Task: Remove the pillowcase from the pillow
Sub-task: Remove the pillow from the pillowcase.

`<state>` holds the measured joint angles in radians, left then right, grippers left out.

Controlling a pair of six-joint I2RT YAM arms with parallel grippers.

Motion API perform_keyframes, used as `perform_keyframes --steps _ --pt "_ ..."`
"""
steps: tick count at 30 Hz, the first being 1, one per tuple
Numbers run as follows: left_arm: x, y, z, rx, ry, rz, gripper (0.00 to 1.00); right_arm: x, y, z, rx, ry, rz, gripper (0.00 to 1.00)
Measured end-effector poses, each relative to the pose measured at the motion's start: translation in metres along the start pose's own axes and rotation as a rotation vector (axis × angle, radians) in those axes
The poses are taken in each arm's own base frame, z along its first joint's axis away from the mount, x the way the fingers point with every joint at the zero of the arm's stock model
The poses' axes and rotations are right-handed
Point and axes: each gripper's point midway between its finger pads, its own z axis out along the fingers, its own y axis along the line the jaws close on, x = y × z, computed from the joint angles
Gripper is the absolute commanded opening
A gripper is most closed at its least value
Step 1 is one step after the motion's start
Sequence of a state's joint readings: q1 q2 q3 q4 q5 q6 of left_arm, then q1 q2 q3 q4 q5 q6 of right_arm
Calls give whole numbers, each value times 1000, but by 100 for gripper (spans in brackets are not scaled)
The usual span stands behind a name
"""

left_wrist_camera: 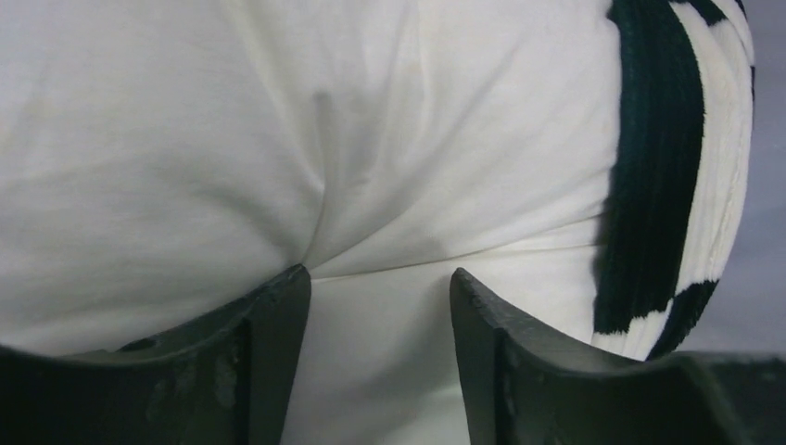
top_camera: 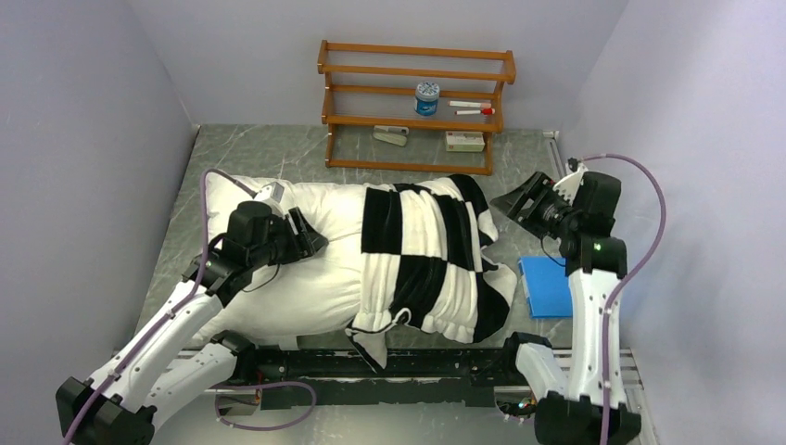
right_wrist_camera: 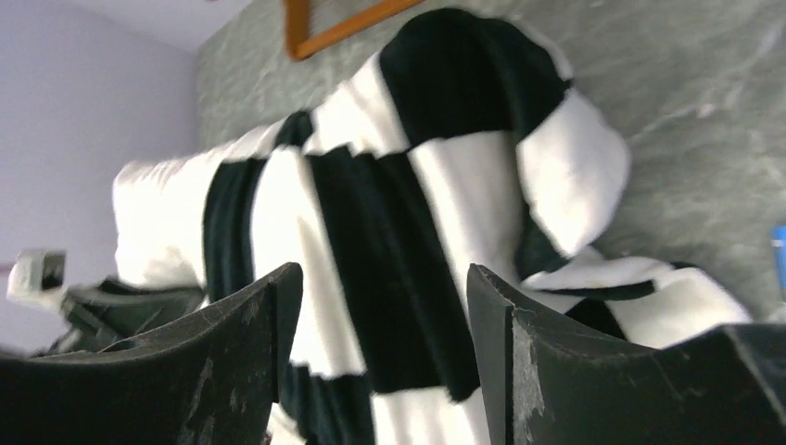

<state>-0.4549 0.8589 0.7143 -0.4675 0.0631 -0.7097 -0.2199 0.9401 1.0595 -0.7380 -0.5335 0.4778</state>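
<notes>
Left gripper [left_wrist_camera: 380, 278] had its black jaws spread apart, tips pushed into the bare left part of the big plump white pillow [left_wrist_camera: 232, 139]. Wrinkles bunched up at one tip, but nothing was actually pinched. The soft black-and-white checkered fabric pillowcase [top_camera: 426, 250] was scrunched over the pillow's right half, just to that gripper's right. Right gripper [top_camera: 508, 202] hung in the air off the pillowcase's far right corner, jaws apart too, gripping nothing and not touching the fabric. All of it lay across the grey marbled table [top_camera: 278, 148], with a small flat blue pad [top_camera: 547, 286] near the case's right edge.
</notes>
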Motion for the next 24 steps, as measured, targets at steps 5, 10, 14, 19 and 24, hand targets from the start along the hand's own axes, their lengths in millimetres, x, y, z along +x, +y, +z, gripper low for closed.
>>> perform_keyframes --steps 5,10,14,19,24 --pt "-2 -15 -9 66 9 19 89 50 52 -15 -178 85 -42 69" --pt "-7 -24 -23 76 26 43 96 126 69 -31 -250 321 -4 69" --pt "-12 -27 -38 63 42 70 97 146 72 -54 -288 382 15 69" --pt "-11 -32 -52 77 77 100 97 176 65 -69 -340 480 38 70" --pt "1 -39 -53 131 149 123 97 195 52 -58 -312 571 78 70"
